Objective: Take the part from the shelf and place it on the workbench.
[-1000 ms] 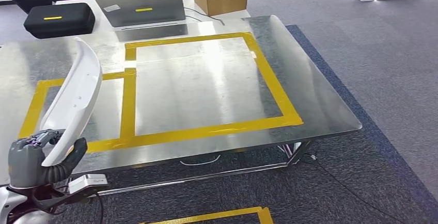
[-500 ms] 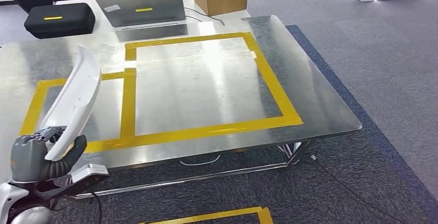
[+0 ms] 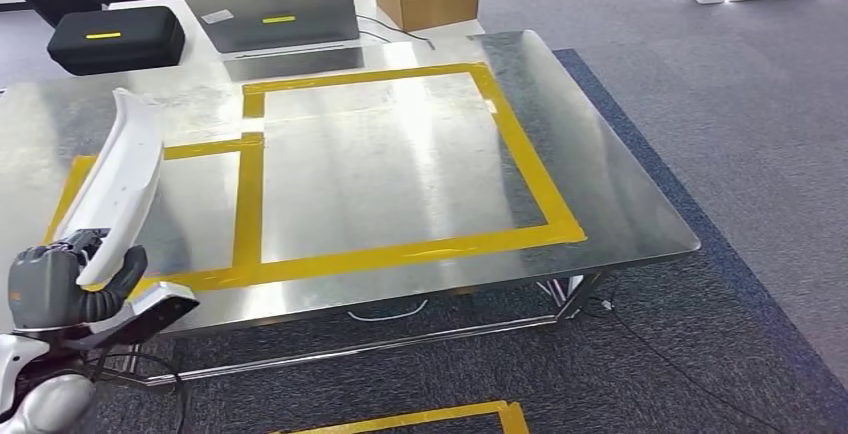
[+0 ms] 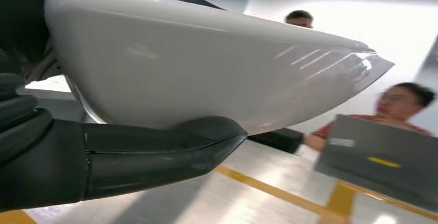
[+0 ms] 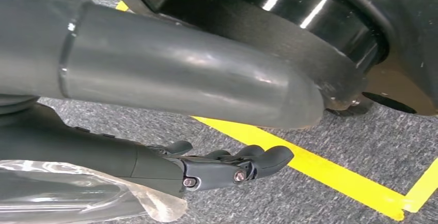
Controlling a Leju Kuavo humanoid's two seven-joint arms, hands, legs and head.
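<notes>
head: I see left hand [image 3: 60,289] grasping long curved glossy white plastic part [image 3: 118,179] at its lower end, rest rising beyond the fingers over taped steel workbench [image 3: 400,174] | left wrist: thumb [image 4: 155,152] under part [image 4: 206,74], fingers wrapped round it | right wrist: right hand [image 5: 217,164] holds nothing, fingers slack and apart over grey carpet [image 5: 335,136]

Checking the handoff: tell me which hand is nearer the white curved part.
Left. The left hand grips the white curved part by its lower end over the workbench; the right hand hangs above the floor.
</notes>
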